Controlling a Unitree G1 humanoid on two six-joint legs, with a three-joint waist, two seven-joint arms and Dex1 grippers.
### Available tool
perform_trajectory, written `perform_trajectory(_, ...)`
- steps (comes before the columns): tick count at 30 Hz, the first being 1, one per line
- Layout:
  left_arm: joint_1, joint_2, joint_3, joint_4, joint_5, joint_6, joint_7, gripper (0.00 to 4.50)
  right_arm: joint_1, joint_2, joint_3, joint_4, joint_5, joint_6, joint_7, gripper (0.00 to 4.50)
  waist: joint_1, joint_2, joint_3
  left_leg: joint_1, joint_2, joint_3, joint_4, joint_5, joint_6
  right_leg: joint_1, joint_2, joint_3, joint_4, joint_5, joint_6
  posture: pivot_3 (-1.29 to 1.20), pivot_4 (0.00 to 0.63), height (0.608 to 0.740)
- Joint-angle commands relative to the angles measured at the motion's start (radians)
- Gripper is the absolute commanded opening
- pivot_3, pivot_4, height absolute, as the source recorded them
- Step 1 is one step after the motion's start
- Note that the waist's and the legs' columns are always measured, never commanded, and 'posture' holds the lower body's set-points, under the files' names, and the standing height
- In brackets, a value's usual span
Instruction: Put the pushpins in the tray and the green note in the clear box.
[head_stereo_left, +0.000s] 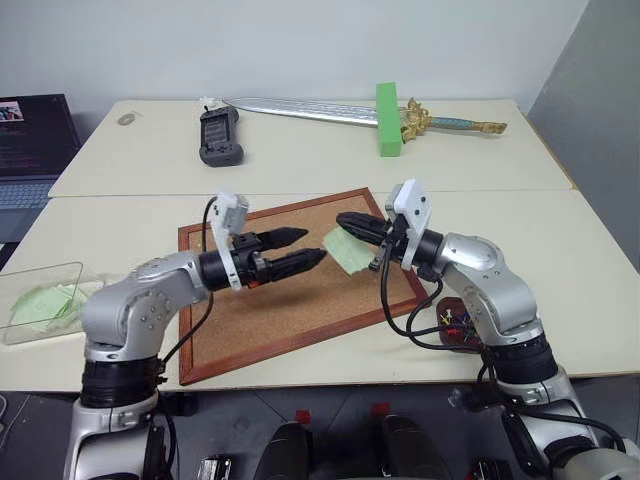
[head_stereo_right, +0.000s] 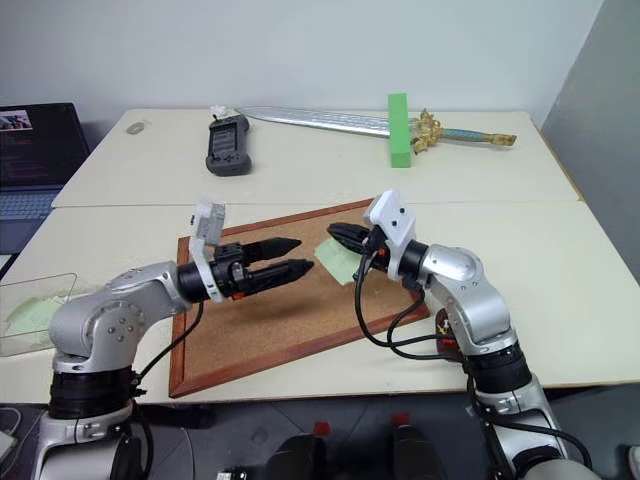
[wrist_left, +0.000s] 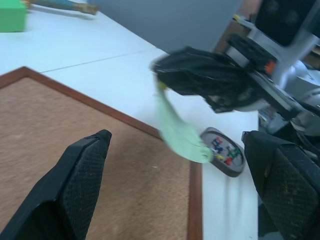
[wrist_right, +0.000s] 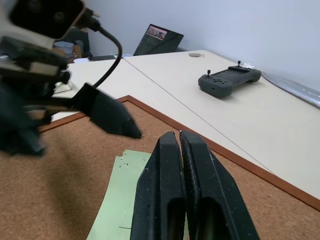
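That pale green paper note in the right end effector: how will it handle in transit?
Probably floppy: the pale green paper note droops from the shut right end effector. Likely very light, so air may flutter it. Pinched at one edge only, so it may slip.

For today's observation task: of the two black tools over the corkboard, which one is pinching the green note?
The right tool, shut on the green note hanging from it; the left tool is open and holds nothing.

Even bright light, left wrist view blurry
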Motion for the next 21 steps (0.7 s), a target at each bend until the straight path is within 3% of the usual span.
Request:
perform_trajectory(1, 0.039, -0.016, -0.017, -0.030, -0.016, -0.019, 0.010, 4.46, -0.037, 0.007, -0.021, -0.022, 0.021, 0.004, -0.013, 0.00, -0.002, 0.000, 0.000, 0.000, 0.000, 0.000, 0.000, 0.000, 0.000, 0.000, 0.002, 0.000, 0.000, 0.000, 0.000, 0.00, 0.150, 0.740)
perform_trajectory(10, -0.022, -0.141, -0.052, 0.067, 0.000, -0.088, 0.063, 4.46, -0.029, 0.019, -0.003, -0.077, 0.032, 0.041, -0.017, 0.00, 0.002, 0.000, 0.000, -0.001, 0.000, -0.001, 0.001, 0.000, 0.000, 0.000, 0.003, -0.001, 0.000, 0.000, 0.000, 0.00, 0.150, 0.740)
perform_trajectory(16, -0.040, -0.174, -0.056, 0.100, -0.012, -0.085, 0.066, 4.46, -0.019, 0.020, 0.001, -0.087, 0.027, 0.049, -0.027, 0.00, -0.002, 0.000, 0.000, 0.000, 0.000, 0.000, 0.000, 0.000, 0.000, 0.000, 0.004, 0.000, 0.000, 0.000, 0.000, 0.00, 0.150, 0.740)
perform_trajectory(20, -0.038, -0.176, -0.049, 0.105, -0.020, -0.076, 0.062, 3.91, -0.017, 0.020, 0.004, -0.091, 0.027, 0.052, -0.033, 0.00, -0.002, 0.000, 0.000, 0.000, 0.000, -0.001, 0.000, 0.000, 0.000, 0.000, 0.004, -0.001, 0.000, 0.000, 0.000, 0.00, 0.150, 0.740)
perform_trajectory(21, -0.039, -0.174, -0.049, 0.109, -0.020, -0.078, 0.059, 3.56, -0.016, 0.020, 0.004, -0.090, 0.027, 0.052, -0.034, 0.00, -0.002, 0.000, 0.000, 0.000, 0.000, -0.001, 0.000, 0.000, 0.000, 0.000, 0.004, -0.001, 0.000, 0.000, 0.000, 0.00, 0.150, 0.740)
